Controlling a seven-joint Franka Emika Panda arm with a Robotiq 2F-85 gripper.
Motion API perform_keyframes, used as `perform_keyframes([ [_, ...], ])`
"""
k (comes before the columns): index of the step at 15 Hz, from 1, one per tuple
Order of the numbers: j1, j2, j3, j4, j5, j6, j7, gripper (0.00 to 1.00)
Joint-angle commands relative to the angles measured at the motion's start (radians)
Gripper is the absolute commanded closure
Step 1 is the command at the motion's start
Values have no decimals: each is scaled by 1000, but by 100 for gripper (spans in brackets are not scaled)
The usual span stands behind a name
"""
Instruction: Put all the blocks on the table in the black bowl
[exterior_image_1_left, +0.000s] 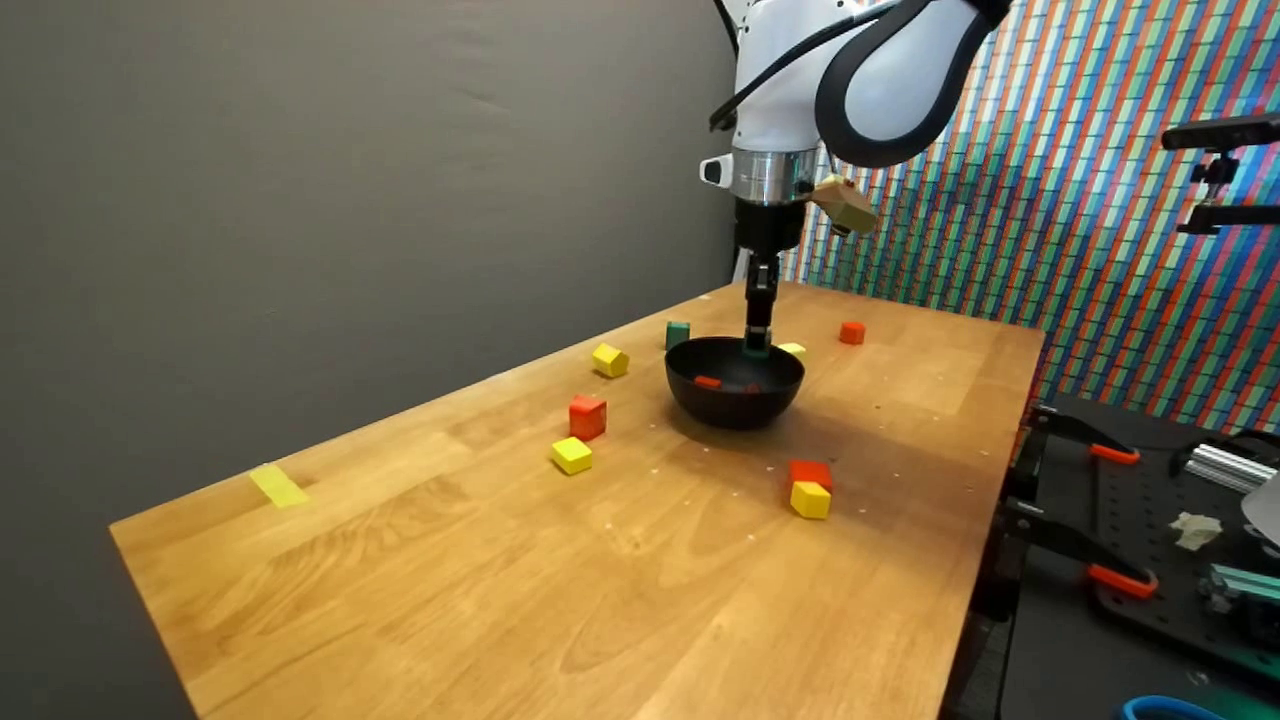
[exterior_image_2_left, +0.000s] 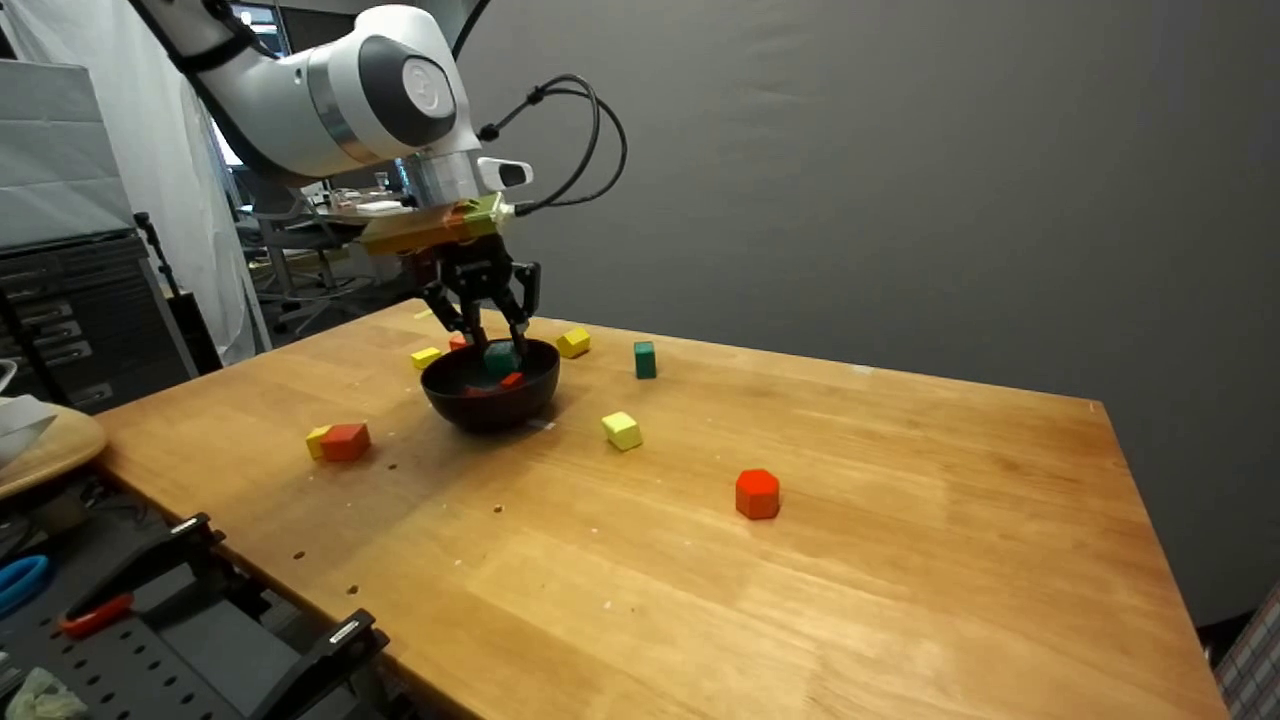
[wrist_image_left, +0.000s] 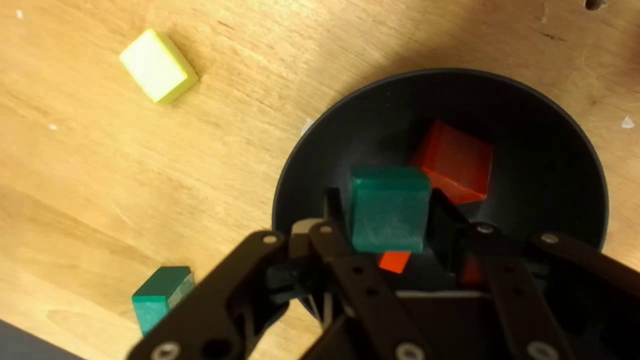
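We see the black two-fingered gripper (exterior_image_2_left: 501, 343) pointing down into the glossy round black bowl (exterior_image_1_left: 733, 412), its jaws partly spread and a dark green block (wrist_image_left: 390, 215) between the fingertips, near the height of the rim. In the wrist view a thin dark strip shows along the block's left side; we cannot tell whether the pads press on it or have let it go, nor whether it touches anything beneath. Inside the bowl we make out a red block (wrist_image_left: 455, 162) and part of an orange-red block (wrist_image_left: 394, 261). Around the bowl, on the light-brown wood-grain table (exterior_image_1_left: 450, 600), we see a second green block (exterior_image_2_left: 645, 360), a pale yellow block (exterior_image_2_left: 622, 431), a bright red block (exterior_image_2_left: 757, 494), a lone yellow block (exterior_image_2_left: 573, 343), and two pairs, each of a red cube (exterior_image_1_left: 587, 417) just beside a yellow cube (exterior_image_1_left: 572, 455).
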Motion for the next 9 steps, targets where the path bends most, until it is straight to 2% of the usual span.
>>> perform_keyframes([
  [1, -20, -5, 37, -2, 100, -1, -42, 22],
  [2, -24, -39, 53, -22, 146, -37, -52, 13],
  [4, -33, -110, 87, -72, 236, -64, -91, 1],
  [9, -1, -280, 128, -216, 373, -142, -144, 0],
])
